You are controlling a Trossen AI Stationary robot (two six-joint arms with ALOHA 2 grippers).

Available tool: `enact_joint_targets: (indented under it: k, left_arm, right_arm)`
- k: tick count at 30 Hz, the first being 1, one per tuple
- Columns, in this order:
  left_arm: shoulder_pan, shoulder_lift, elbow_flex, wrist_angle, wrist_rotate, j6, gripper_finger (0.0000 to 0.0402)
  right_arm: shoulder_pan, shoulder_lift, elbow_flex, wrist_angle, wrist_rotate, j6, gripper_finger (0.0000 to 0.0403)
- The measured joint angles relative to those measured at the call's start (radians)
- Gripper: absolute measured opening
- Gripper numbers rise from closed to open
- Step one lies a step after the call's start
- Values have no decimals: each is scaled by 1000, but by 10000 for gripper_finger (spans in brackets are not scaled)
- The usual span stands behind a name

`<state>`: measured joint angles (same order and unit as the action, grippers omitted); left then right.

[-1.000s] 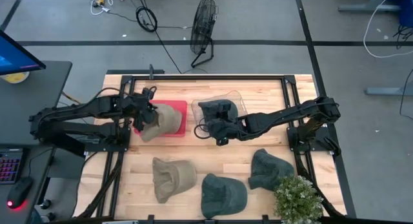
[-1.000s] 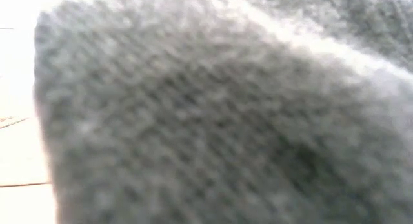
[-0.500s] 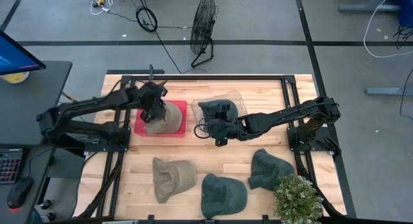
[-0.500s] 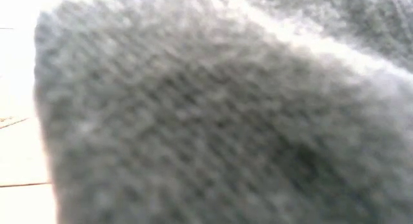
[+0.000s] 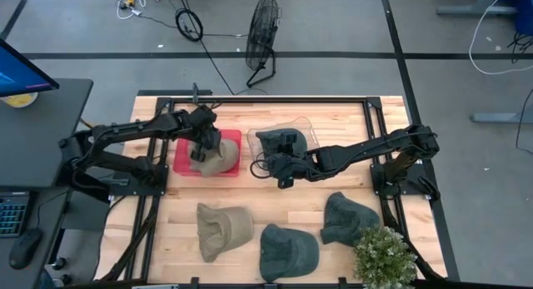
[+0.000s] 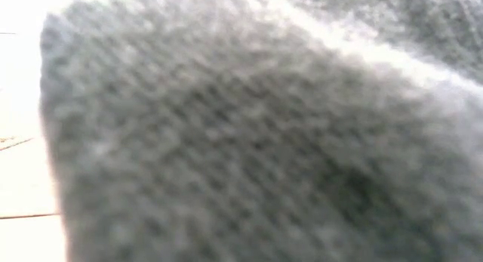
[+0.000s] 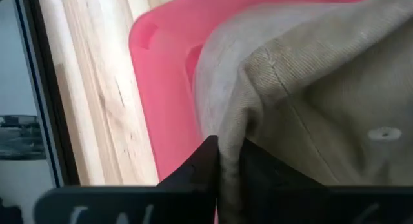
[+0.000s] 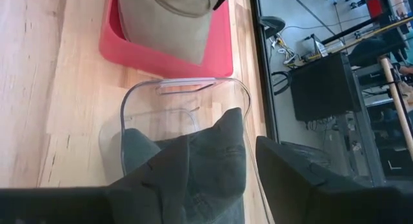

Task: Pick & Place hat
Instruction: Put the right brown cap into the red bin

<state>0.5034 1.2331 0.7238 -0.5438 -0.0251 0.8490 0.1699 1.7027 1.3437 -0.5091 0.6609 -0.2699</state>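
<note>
A tan hat (image 5: 220, 156) lies in the red tray (image 5: 180, 164) at the table's far left. My left gripper (image 5: 202, 144) is shut on it and also shows in the left wrist view (image 7: 222, 156). A dark green hat (image 5: 279, 141) lies in the clear bin (image 5: 306, 127) beside the tray. My right gripper (image 5: 280, 158) stands over this hat with its fingers apart (image 8: 213, 158). The hat's cloth (image 8: 216, 153) reaches up between them. The low view is filled by dark hat cloth (image 6: 249, 141) close to the camera. My left gripper pinches a raised fold of the tan hat's cloth (image 7: 227, 130) between its two fingers, at the hat's left side. The fingers slant down from the table's left. The hat rests in the red tray (image 7: 161, 88). My right gripper: the dark cloth stands against one finger (image 8: 155, 179) and clear of the other (image 8: 284, 172); I cannot tell whether it touches.
A second tan hat (image 5: 223, 231) and two dark green hats (image 5: 289, 249) (image 5: 348, 216) lie along the table's near side. A potted plant (image 5: 385, 256) stands at the near right corner. Black frame rails (image 5: 366, 122) border the work area.
My left gripper has gone toward the table's right, over the red tray, still shut on the tan hat. The hat has shifted with it farther onto the tray.
</note>
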Motion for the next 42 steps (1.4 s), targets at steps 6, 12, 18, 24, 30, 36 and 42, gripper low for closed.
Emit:
enact_joint_targets:
  k: [6, 12, 18, 24, 30, 36, 42]
  left_arm:
    - [0, -1, 0, -6, -32, -18, 95]
    - [-6, -1, 16, -21, -36, -147, 152]
    - [-43, -20, 138, -217, -80, -299, 197]
    - [-98, -31, 342, -423, -78, -677, 192]
    - [-219, -31, 341, -436, -46, -829, 115]
    - [-366, -23, 196, -420, -47, -840, 10]
    - [-427, -23, 80, -410, -166, -943, 5]
  right_arm:
    - [0, 0, 0, 0, -11, 0, 183]
    - [-3, 0, 0, 13, -75, 0, 183]
    - [-3, 0, 0, 13, -76, -11, 183]
    - [-3, 0, 0, 14, -76, -26, 183]
    - [-3, 0, 0, 15, -76, -22, 183]
    - [-3, 0, 0, 14, -76, 0, 183]
    - [-6, 0, 0, 14, -76, 3, 183]
